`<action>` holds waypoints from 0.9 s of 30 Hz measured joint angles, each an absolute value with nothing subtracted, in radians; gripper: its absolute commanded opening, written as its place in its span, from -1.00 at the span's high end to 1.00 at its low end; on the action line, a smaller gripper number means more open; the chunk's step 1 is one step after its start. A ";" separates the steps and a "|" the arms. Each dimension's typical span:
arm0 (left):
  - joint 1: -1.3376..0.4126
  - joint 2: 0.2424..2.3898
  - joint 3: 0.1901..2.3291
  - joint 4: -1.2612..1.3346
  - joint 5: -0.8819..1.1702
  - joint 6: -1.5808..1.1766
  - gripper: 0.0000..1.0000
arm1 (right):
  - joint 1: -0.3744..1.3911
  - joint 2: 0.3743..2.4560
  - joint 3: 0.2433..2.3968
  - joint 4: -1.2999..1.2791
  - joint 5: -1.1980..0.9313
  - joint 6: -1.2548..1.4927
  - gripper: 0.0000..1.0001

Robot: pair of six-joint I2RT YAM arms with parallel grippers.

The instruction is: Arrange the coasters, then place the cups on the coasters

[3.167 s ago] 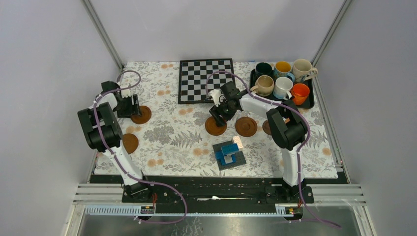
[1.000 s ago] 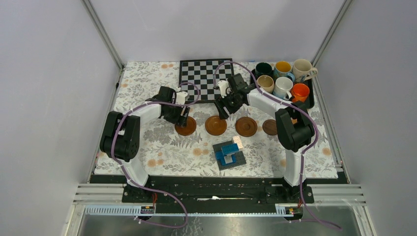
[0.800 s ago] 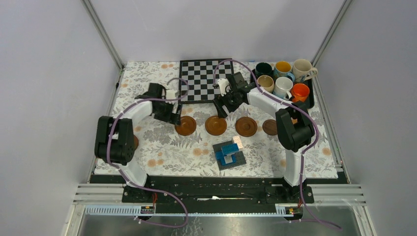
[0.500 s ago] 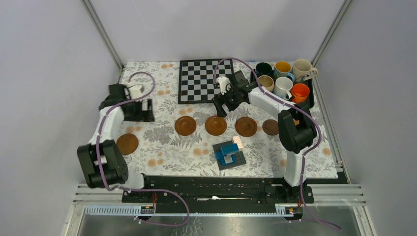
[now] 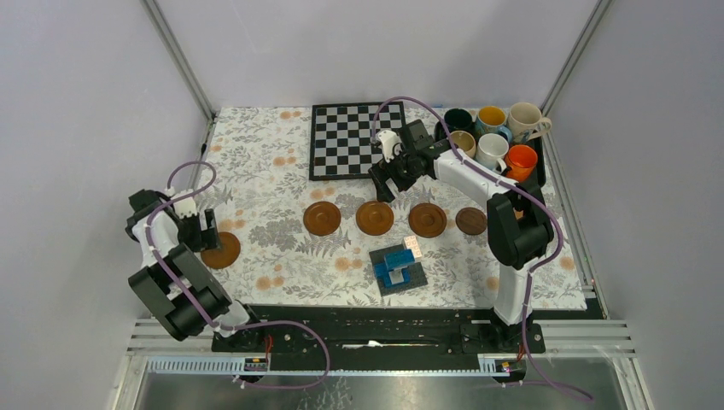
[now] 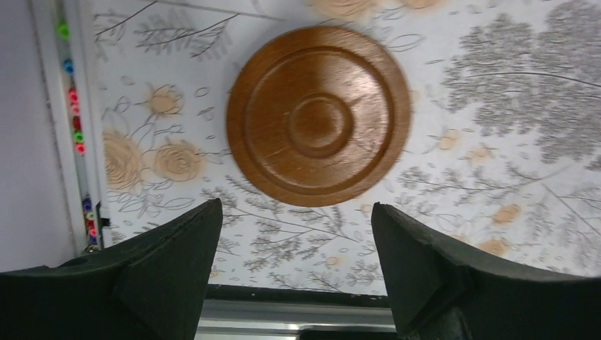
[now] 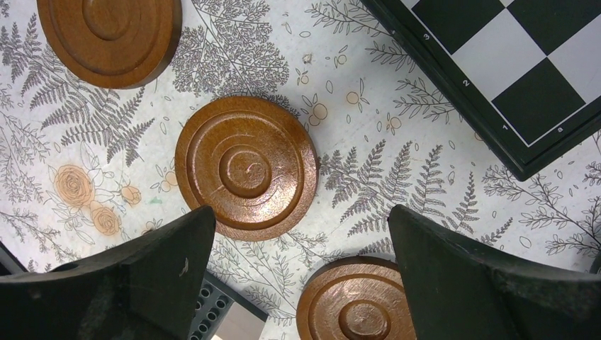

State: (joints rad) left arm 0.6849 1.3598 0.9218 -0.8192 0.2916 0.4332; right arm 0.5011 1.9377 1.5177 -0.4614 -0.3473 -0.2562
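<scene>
A row of brown coasters lies mid-table: (image 5: 322, 219), (image 5: 374, 218), (image 5: 427, 219) and a smaller, darker one (image 5: 470, 220). One more coaster (image 5: 221, 251) lies alone at the left. My left gripper (image 5: 207, 237) hovers open just beside it; in the left wrist view that coaster (image 6: 319, 124) sits ahead of the empty fingertips (image 6: 298, 276). My right gripper (image 5: 384, 186) hangs open and empty behind the row, with three coasters (image 7: 246, 166), (image 7: 358, 304) below it. The cups stand on the black tray (image 5: 538, 182): dark green (image 5: 458, 120), blue (image 5: 492, 117), cream (image 5: 525, 120), beige (image 5: 464, 141), white (image 5: 491, 149), orange (image 5: 521, 160).
A chessboard (image 5: 357, 139) lies at the back centre, its corner (image 7: 524, 71) close to the right gripper. A grey plate with blue bricks (image 5: 397, 267) sits in front of the coaster row. The metal table rail (image 6: 283, 312) runs just left of the left fingers.
My left gripper let go of the row's leftmost coaster, then swung left and toward the near edge to the lone coaster. The right arm moved up.
</scene>
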 measured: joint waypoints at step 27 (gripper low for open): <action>0.735 1.540 0.858 -0.618 0.235 0.485 -0.28 | 0.501 1.938 1.579 -0.554 -0.341 -0.296 -0.99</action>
State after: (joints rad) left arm 0.7349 1.5402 0.8581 -0.6182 0.2348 0.4854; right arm 0.5011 1.9377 1.5791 -0.5537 -0.3412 -0.2958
